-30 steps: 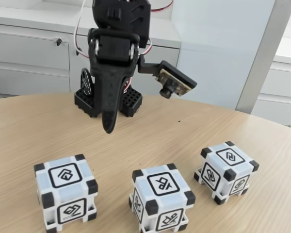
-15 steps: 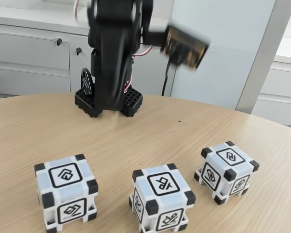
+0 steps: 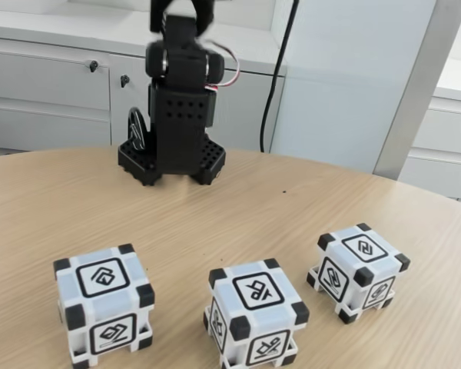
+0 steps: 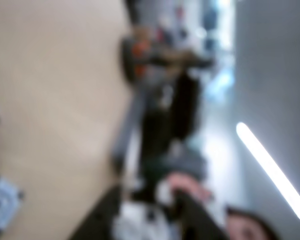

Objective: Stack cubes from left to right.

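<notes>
While the arm (image 3: 180, 92) swung up and back to its base, nothing got stacked.
All three cubes (image 3: 104, 302) sat apart on the bench (image 3: 238, 207); the claw's state I couldn't tell.

round wooden table (image 3: 292, 200) | three cubes (image 3: 105, 302) (image 3: 257, 314) (image 3: 358, 271) (apart, in a row) | black arm base (image 3: 142, 163)

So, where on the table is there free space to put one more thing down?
The widest bare patch of the table lies between the arm's base and the row of cubes. The near edge is crowded: left cube, middle cube, right cube, with narrow gaps between them.
</notes>
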You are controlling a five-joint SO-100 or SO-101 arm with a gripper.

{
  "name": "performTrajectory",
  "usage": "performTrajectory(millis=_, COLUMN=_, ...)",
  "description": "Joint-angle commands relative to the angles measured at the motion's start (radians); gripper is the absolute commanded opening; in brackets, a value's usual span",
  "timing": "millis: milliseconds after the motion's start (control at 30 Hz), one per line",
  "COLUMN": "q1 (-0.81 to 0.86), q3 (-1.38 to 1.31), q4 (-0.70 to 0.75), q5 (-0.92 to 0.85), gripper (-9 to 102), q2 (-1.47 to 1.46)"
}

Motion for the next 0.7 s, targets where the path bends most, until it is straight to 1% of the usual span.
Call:
performTrajectory(millis=0, q1=-0.101, q3=-0.196, q4=-0.005, q5=0.000, gripper=12, q2=-0.235)
performTrajectory(millis=67, q1=-0.140, q3=-0.296, q4=-0.002, q5=-0.005, gripper=14, q2=-0.354)
performTrajectory(millis=133, q1=-0.152, q3=-0.377, q4=0.031, q5=-0.020, gripper=17, q2=-0.456)
performTrajectory(millis=267, q1=-0.170, q3=-0.512, q4=0.198, q5=-0.017, gripper=24, q2=-0.615)
performTrajectory(millis=400, q1=-0.314, q3=-0.612, q4=0.399, q5=-0.034, gripper=30, q2=-0.773)
performTrajectory(millis=467, q1=-0.407, q3=-0.658, q4=0.485, q5=-0.023, gripper=31, q2=-0.841)
performTrajectory(millis=567, q1=-0.502, q3=-0.721, q4=0.581, q5=-0.008, gripper=32, q2=-0.916)
performTrajectory(millis=667, q1=-0.554, q3=-0.747, q4=0.646, q5=-0.014, gripper=33, q2=-0.994)
